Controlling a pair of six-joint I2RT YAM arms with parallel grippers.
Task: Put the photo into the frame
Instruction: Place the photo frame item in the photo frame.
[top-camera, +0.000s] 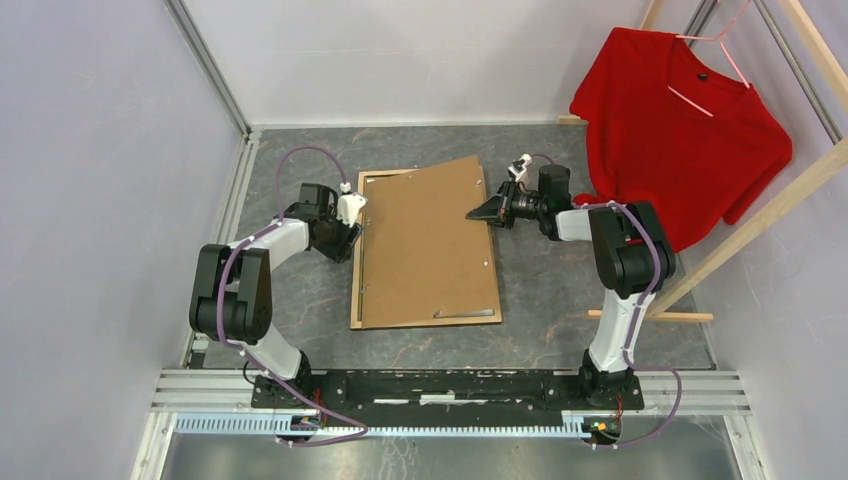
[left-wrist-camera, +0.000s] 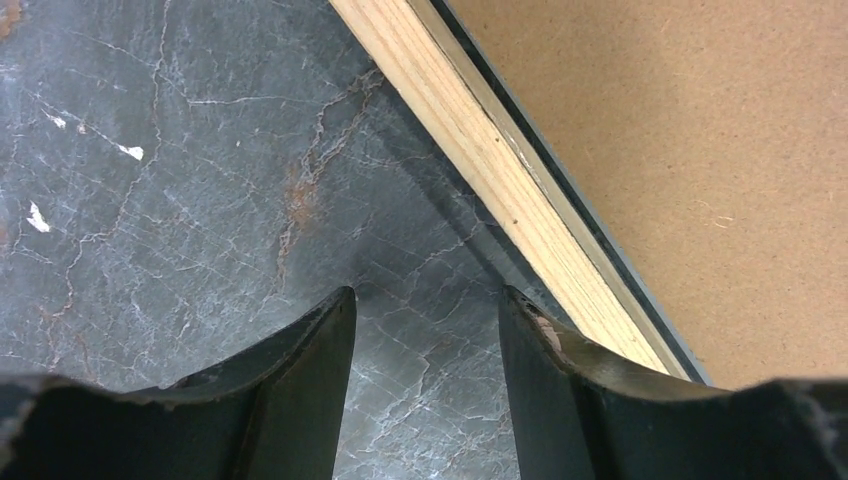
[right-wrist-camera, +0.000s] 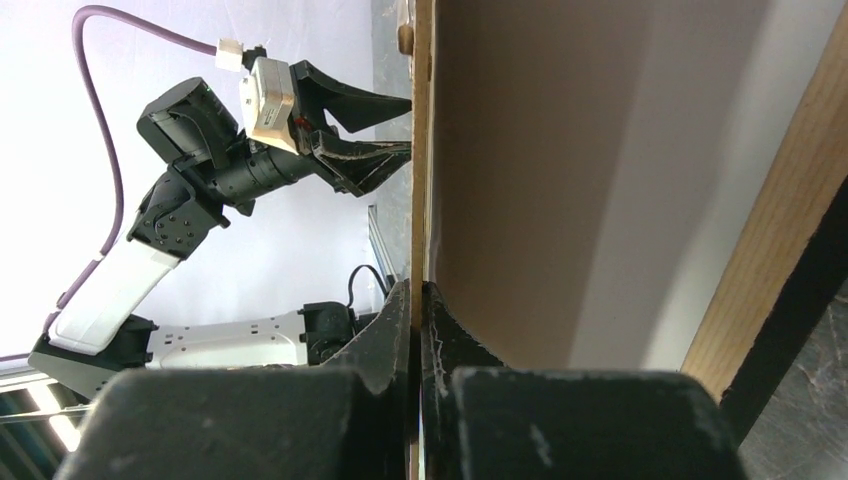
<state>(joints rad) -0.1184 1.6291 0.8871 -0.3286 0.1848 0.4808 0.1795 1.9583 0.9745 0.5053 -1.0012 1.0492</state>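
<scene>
Your frame (left-wrist-camera: 480, 150) lies wood back up mid-surface (top-camera: 540, 280), with the brown backing board (top-camera: 425, 250) askew on it. Your left tool (left-wrist-camera: 425, 300) hangs spread just outside the left rail. Farther back, your right tool (right-wrist-camera: 418, 295) pinches the board's right edge.

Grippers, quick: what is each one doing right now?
Left gripper: open, holding nothing, beside the frame.
Right gripper: shut on the board's edge.

left gripper (left-wrist-camera: 425, 300) agape, right gripper (right-wrist-camera: 418, 290) pinched tight
</scene>
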